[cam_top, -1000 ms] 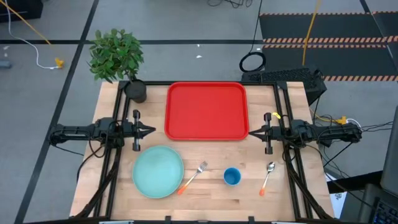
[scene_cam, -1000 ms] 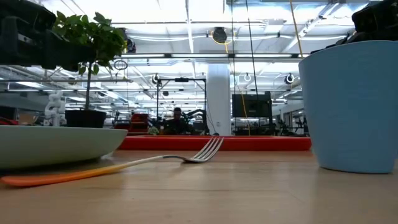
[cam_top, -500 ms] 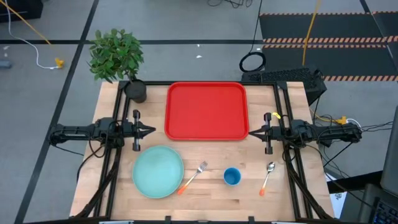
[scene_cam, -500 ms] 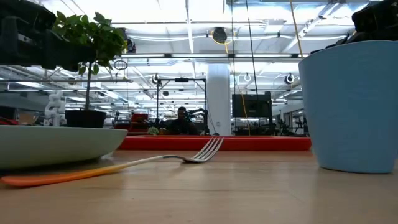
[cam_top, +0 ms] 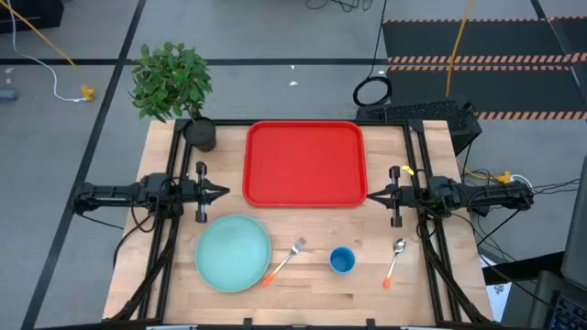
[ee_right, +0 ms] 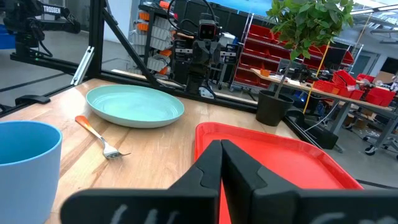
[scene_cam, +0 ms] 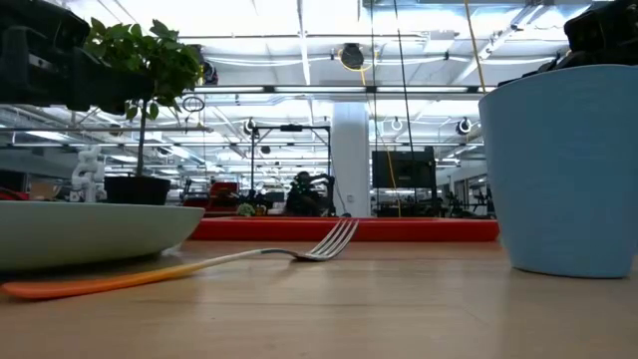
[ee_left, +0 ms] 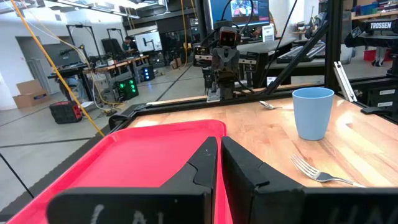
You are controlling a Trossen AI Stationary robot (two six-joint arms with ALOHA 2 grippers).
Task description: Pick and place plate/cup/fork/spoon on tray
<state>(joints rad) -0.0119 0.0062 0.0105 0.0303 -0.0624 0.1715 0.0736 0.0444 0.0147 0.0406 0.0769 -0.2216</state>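
The red tray (cam_top: 305, 163) lies at the table's far middle. The mint plate (cam_top: 233, 253) lies near the front left; the orange-handled fork (cam_top: 284, 261) lies beside it, its handle end by the plate's rim. The blue cup (cam_top: 342, 260) stands upright right of the fork, and the spoon (cam_top: 394, 261) lies right of the cup. My left gripper (cam_top: 224, 192) is shut and empty, level, by the tray's left edge. My right gripper (cam_top: 371, 194) is shut and empty, level, by the tray's right edge.
A potted plant (cam_top: 174, 87) in a dark pot (cam_top: 199, 134) stands at the table's far left corner. Dark frame rails run along both sides of the table. Bare wood shows between the tray and the tableware (cam_top: 312, 225). A person shows far off in the room (scene_cam: 304, 192).
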